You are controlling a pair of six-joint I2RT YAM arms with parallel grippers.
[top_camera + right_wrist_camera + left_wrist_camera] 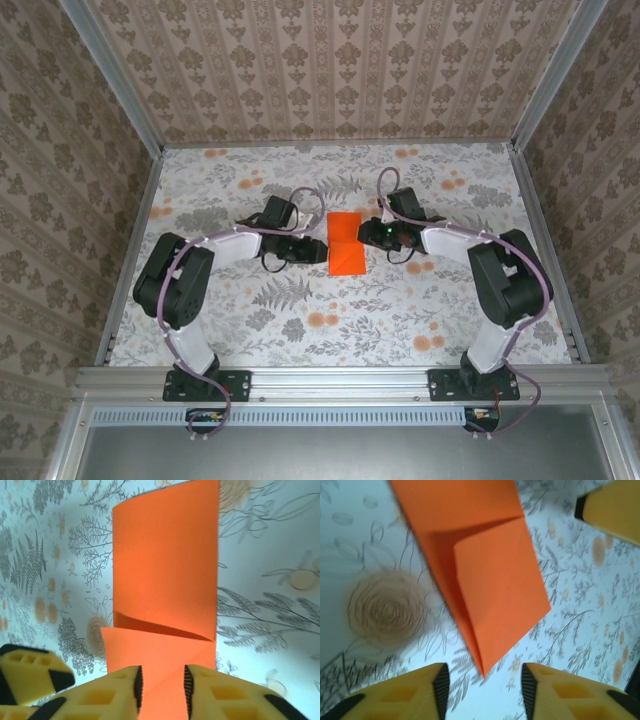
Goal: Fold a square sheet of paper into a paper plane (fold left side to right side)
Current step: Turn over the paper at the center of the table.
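Note:
The square sheet of paper [346, 243] is bright orange and lies partly folded at the middle of the table, one flap raised along a crease. My left gripper [322, 250] sits just left of it. In the left wrist view the paper [485, 570] ends in a point just ahead of the left gripper [485, 692], whose jaws stand apart with nothing between them. My right gripper [368, 233] is at the paper's right edge. In the right wrist view the paper [165, 560] runs under the right gripper [161, 692], whose pads are parted and not pinching it.
The floral-print table [300, 320] is ringed by an aluminium frame [340, 380] and patterned walls. A finger of the right gripper [615, 507] shows across the paper in the left wrist view. A yellow finger of the left gripper [30, 672] shows in the right wrist view.

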